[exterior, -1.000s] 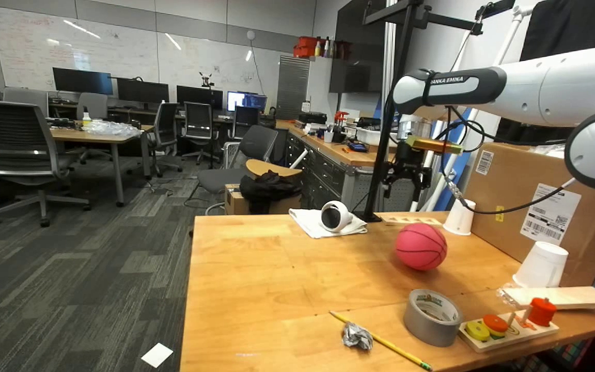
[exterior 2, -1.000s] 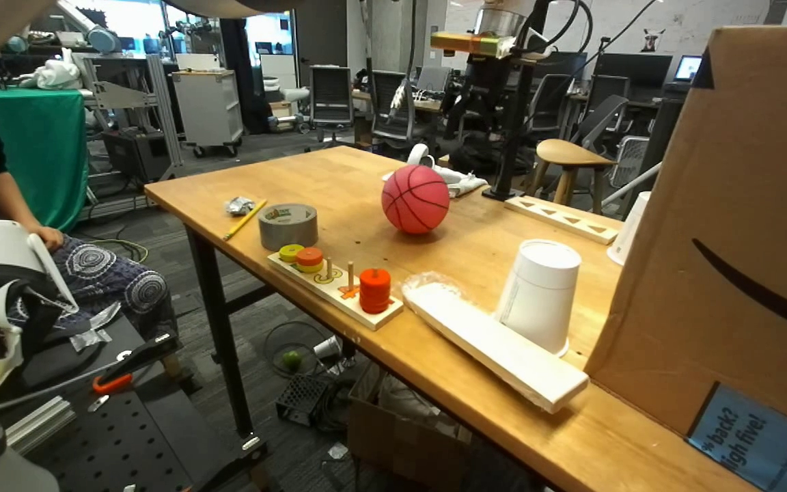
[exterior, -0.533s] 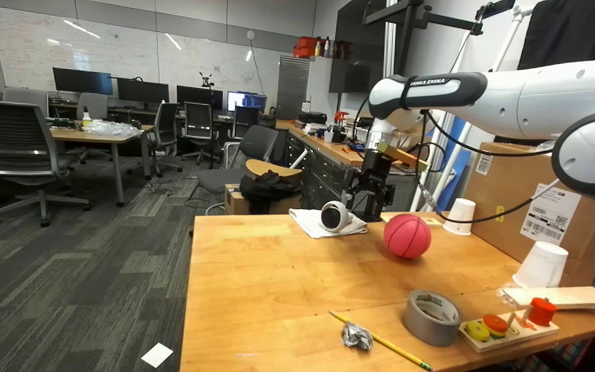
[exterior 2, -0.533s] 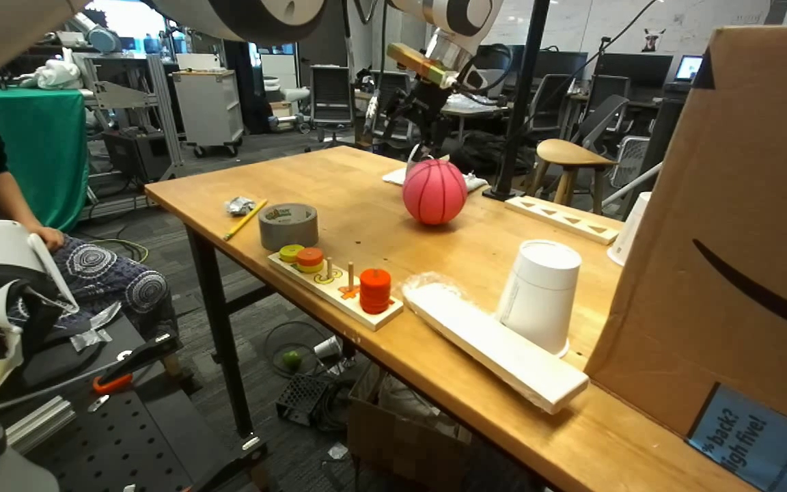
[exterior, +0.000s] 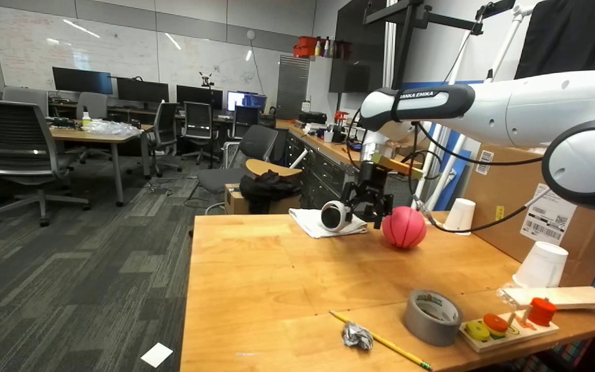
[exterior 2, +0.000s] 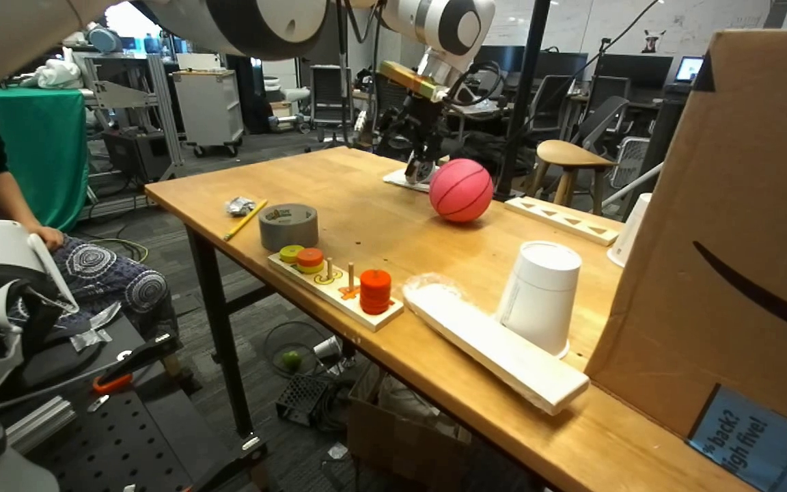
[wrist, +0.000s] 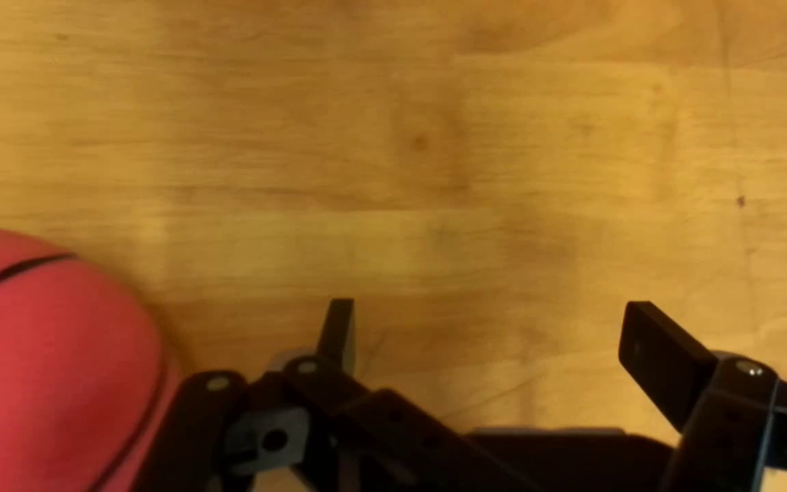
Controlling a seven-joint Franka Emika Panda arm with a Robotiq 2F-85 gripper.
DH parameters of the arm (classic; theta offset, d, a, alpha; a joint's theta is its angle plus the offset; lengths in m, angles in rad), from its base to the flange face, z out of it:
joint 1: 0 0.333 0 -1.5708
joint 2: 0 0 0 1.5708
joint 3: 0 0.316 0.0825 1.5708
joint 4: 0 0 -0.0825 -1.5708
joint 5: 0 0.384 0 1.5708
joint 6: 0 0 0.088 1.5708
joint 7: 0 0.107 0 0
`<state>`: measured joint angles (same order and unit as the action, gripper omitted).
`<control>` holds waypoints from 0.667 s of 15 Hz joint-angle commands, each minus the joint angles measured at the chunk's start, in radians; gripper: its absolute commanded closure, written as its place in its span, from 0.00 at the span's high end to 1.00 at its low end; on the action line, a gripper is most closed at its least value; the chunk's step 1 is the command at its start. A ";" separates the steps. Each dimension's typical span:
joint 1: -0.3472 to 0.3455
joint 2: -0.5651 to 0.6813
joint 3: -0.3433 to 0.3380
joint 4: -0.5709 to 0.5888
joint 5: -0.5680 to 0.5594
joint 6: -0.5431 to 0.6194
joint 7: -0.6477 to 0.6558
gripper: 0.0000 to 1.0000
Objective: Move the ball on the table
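Observation:
The pinkish-red ball (exterior: 404, 227) with black lines rests on the wooden table (exterior: 256, 274), towards its far side. It also shows in an exterior view (exterior 2: 461, 190). In the wrist view the ball (wrist: 45, 383) is cut off at the lower left, outside the left finger, which covers part of its edge. My gripper (wrist: 490, 305) is open, with only table between its fingers. In both exterior views the gripper (exterior: 362, 219) (exterior 2: 417, 169) is low over the table, beside the ball. I cannot tell whether it touches the ball.
A white round device (exterior: 334, 216) on a white cloth (exterior: 310, 223) is close by the gripper. A black pole (exterior 2: 520, 102) stands behind the ball. White cups (exterior 2: 540, 294), a cardboard box (exterior 2: 721, 225), duct tape (exterior: 433, 316), a pencil (exterior: 401, 352), foil (exterior: 357, 336) and a peg toy (exterior: 509, 330) are around.
The gripper has come down beside the ball. The ball has rolled away, leftward and back in an exterior view and rightward in an exterior view from the opposite side.

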<state>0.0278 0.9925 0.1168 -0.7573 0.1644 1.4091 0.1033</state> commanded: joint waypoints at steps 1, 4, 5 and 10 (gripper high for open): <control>-0.070 -0.081 -0.069 -0.025 -0.033 0.062 0.020 1.00; -0.105 -0.157 -0.129 -0.048 -0.067 0.119 0.044 1.00; -0.106 -0.185 -0.147 -0.060 -0.083 0.141 0.054 1.00; -0.055 -0.225 -0.179 -0.095 -0.167 0.223 0.077 1.00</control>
<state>-0.0794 0.8028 -0.0500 -0.7839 0.0405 1.5894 0.1609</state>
